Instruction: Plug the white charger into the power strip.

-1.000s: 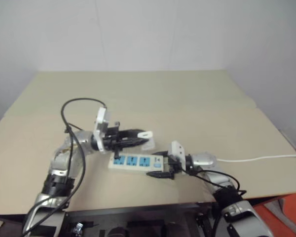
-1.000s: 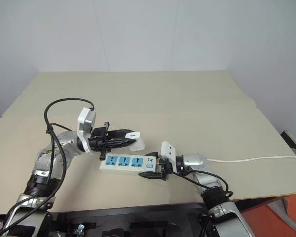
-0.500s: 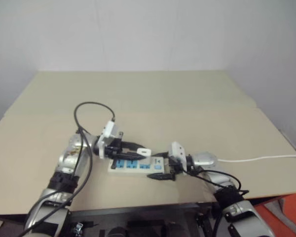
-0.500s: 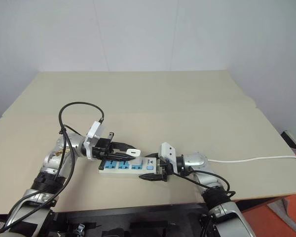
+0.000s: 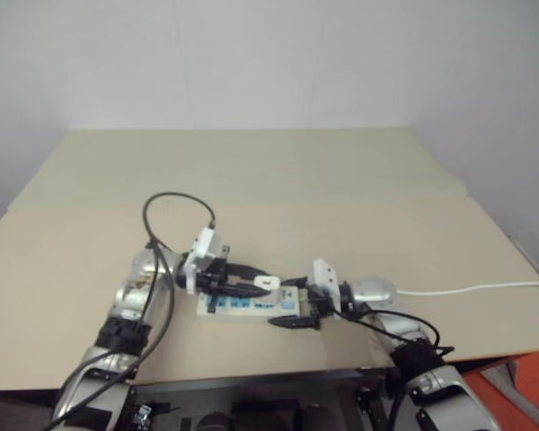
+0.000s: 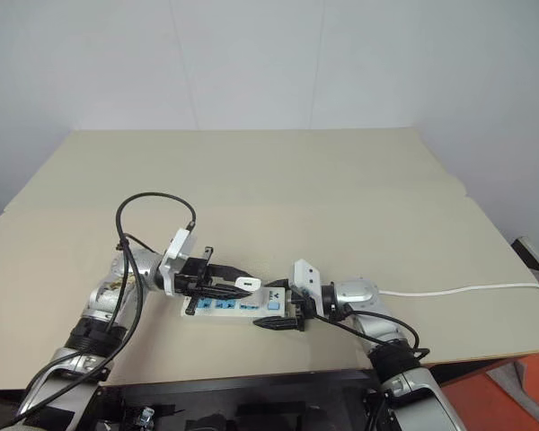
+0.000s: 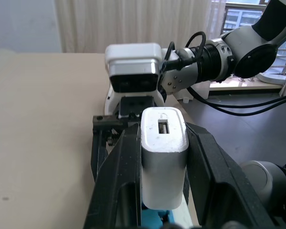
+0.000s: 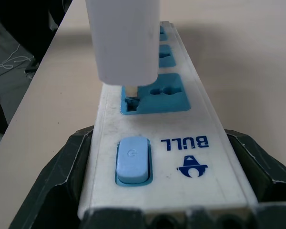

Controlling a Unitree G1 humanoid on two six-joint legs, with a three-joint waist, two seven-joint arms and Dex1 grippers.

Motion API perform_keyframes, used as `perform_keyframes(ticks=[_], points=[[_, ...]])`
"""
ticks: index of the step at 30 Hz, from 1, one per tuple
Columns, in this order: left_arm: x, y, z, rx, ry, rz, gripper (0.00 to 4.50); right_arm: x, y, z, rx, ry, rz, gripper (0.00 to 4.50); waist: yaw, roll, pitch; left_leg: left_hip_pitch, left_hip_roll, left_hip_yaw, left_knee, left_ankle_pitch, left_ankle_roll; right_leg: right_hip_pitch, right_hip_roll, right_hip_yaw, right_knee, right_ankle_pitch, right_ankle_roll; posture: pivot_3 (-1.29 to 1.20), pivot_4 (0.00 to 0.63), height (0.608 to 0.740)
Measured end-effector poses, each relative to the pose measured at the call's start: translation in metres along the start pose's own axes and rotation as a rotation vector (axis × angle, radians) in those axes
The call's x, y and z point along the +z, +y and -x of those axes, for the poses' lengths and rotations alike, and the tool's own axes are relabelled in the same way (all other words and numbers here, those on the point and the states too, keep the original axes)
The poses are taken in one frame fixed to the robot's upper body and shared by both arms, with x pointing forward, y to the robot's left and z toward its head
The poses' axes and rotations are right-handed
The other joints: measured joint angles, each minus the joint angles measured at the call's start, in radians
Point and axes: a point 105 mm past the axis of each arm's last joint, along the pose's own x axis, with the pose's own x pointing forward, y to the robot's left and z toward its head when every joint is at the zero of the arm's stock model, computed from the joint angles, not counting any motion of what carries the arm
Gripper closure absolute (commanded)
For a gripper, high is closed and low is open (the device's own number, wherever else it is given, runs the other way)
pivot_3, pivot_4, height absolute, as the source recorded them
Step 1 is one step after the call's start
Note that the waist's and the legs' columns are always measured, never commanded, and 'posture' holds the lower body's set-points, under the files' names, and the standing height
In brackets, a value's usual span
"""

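Partly hidden power strip (image 8: pixel 181 143) clamped by right gripper (image 8: pixel 167 210), left gripper (image 7: pixel 162 157) gripping white charger (image 7: pixel 163 157), prongs entering socket.

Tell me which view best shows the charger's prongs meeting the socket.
The right wrist view: the white charger has a prong entering the power strip socket nearest the switch. The left wrist view shows only its top; head views show it small.

Robotics lab or test room: bare beige table (image 6: pixel 341 180) filling mid-frame, plain white walls (image 6: pixel 251 63) across the top, orange floor patch (image 6: pixel 521 395) at lower right; the left wrist view shows curtains (image 7: pixel 133 24) and a window (image 7: pixel 243 16) along its top.
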Motion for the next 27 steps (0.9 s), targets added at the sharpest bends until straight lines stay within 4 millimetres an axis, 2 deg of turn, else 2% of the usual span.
perform_keyframes(ticks=[27], points=[[-0.0013,0.0004,0.003,0.009,0.019,-0.004,3.52,-0.0001,-0.0001,0.0001,-0.001,0.001,0.0,1.07,0.0,0.0,0.0,0.0,0.0,0.0,0.0,0.0,0.0,0.0,0.0,0.0,-0.001,0.0,0.0,0.0,0.15,0.74]])
